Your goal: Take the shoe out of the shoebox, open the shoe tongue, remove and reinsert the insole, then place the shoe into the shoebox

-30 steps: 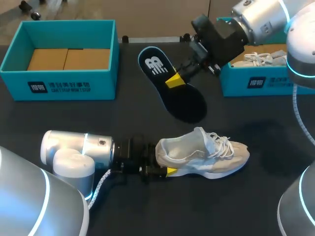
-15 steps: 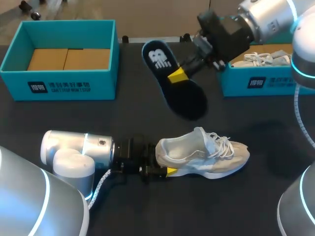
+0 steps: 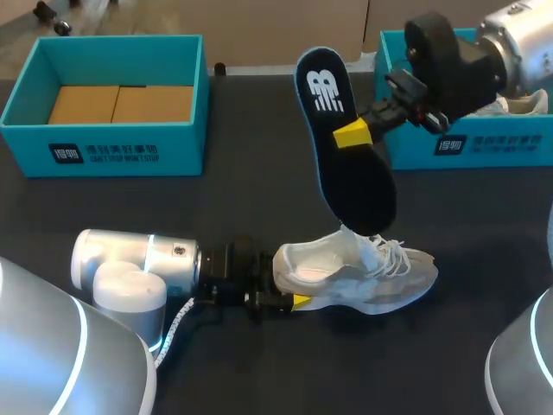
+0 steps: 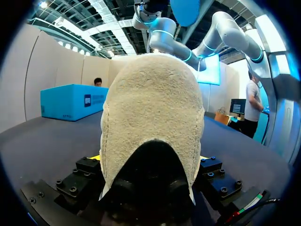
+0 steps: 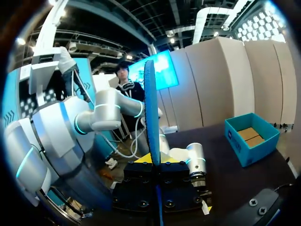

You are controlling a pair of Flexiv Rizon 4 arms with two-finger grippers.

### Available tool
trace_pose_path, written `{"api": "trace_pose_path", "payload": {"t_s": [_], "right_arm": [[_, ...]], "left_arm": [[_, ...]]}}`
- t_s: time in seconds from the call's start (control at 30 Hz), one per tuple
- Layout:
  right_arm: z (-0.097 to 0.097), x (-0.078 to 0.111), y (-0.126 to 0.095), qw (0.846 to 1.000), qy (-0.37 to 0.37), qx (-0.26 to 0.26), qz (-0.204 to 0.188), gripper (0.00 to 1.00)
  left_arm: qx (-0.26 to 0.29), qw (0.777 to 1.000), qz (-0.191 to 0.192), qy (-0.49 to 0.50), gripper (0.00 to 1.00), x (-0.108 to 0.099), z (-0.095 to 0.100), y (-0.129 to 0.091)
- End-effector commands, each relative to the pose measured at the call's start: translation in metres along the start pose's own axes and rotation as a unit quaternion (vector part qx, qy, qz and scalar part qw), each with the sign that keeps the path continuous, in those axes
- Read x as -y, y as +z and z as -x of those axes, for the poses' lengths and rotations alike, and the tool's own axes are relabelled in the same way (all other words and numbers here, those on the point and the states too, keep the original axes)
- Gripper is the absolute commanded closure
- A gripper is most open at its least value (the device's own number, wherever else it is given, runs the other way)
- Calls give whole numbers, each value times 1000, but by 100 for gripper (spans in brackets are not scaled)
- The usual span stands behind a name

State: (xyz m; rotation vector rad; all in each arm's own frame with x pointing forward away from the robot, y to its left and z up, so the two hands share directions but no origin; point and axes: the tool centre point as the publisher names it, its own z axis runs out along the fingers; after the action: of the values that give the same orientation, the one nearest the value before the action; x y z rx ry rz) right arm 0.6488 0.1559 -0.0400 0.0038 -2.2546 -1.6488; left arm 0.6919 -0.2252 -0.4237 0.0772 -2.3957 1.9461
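The shoe (image 3: pixel 367 272) is set on the table (image 3: pixel 242 216), out of the shoebox (image 3: pixel 104 154), its heel clamped by the left gripper (image 3: pixel 289 301). The insole (image 3: pixel 346 156) is already drawn out and pinched in the right gripper (image 3: pixel 352 134) above the shoe. Reinsertion and boxing are judged outstanding. White print is borne by insole and shoebox.

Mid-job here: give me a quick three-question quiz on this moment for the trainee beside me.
1. True or false: the shoe is upside down.
2. The left end effector grips the shoe at its: A toe, B heel, C laces.
3. What does the right end effector hold in the air above the shoe?

Key: 1 false, it sits sole down; 2 B; 3 the insole.
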Motion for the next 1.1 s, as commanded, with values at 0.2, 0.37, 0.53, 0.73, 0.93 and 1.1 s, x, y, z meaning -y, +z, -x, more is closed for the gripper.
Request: {"api": "trace_pose_path", "payload": {"t_s": [0.2,0.37,0.53,0.73,0.93,1.1], "right_arm": [[-13,-7,-5,1000,-2,27,4,100],[-34,-19,-23,998,10,49,33,100],[-56,-22,-29,996,30,63,48,100],[-77,-32,-36,994,26,81,67,100],[-82,-47,-38,992,55,99,59,100],[-83,-47,-36,988,82,116,52,100]], "left_arm": [[0,1000,2,0,100,-5,0,1],[0,1000,2,0,100,-5,0,1],[0,1000,2,0,100,-5,0,1],[0,1000,2,0,100,-5,0,1],[0,1000,2,0,100,-5,0,1],[0,1000,2,0,100,-5,0,1]]}}
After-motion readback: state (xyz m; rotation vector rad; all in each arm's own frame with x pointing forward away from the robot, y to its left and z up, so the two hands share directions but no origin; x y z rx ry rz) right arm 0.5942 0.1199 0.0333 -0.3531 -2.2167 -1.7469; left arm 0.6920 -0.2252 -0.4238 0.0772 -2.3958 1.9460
